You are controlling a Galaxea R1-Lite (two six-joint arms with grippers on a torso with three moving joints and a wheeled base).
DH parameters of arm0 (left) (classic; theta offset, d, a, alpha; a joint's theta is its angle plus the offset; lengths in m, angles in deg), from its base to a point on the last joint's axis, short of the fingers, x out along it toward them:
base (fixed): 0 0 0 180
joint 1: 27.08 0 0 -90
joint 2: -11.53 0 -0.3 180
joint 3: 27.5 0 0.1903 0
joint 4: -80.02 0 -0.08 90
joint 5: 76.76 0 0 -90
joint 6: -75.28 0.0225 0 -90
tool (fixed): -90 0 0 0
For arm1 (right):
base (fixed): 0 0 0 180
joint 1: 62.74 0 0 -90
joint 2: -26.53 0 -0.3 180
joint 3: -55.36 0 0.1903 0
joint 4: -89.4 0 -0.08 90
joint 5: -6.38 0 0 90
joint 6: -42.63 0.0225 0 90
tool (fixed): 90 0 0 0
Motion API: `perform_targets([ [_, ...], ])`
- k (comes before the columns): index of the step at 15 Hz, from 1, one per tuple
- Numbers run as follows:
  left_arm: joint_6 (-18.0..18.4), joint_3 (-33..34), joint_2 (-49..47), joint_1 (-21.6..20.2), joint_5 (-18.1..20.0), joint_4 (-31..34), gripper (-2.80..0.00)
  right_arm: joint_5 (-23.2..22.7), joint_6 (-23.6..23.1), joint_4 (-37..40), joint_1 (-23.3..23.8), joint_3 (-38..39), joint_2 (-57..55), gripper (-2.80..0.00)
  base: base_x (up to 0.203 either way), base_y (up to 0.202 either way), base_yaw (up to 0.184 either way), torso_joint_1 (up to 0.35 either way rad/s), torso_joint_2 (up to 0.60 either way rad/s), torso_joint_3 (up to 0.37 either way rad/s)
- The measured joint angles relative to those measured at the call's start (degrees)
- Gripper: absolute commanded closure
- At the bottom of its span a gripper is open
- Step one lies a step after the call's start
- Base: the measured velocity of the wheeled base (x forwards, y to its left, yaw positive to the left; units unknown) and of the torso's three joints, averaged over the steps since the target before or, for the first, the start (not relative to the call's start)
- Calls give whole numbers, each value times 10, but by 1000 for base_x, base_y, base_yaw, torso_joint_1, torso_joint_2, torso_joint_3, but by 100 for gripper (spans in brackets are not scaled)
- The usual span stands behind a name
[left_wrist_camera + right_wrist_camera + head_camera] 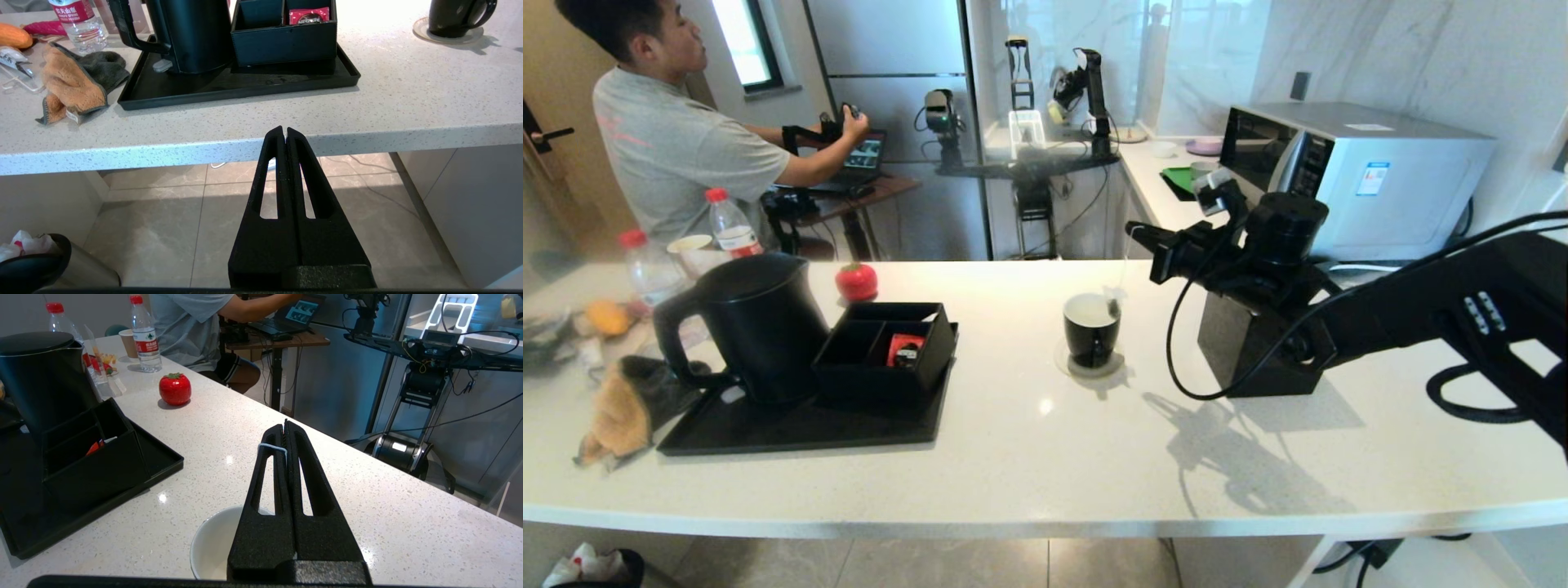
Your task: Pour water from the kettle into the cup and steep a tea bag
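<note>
Mid-steep, right gripper (1137,233) pinched the tea bag (1112,307) string, bag dangling below into the cup (1091,327); next probably dunk or release.

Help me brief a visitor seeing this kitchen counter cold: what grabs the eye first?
The right pincer hangs over the cup, shut on the string of the tea bag dangling at the cup's mouth. To the left, the kettle stands on a black tray. The left pincer waits shut below the counter's edge.
</note>
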Motion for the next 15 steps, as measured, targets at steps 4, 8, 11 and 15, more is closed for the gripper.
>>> perform_targets([
  [4,0,0,0,0,0,0,0,0,0,0,3,-1,7,0,0,0,0,0,0,0],
  [8,0,0,0,0,0,0,0,0,0,1,4,0,12,0,0,0,0,0,0,0],
  [11,0,0,0,0,0,0,0,0,0,0,4,1,12,0,0,0,0,0,0,0],
  [15,0,0,0,0,0,0,0,0,1,1,4,0,14,0,0,0,0,0,0,0],
])
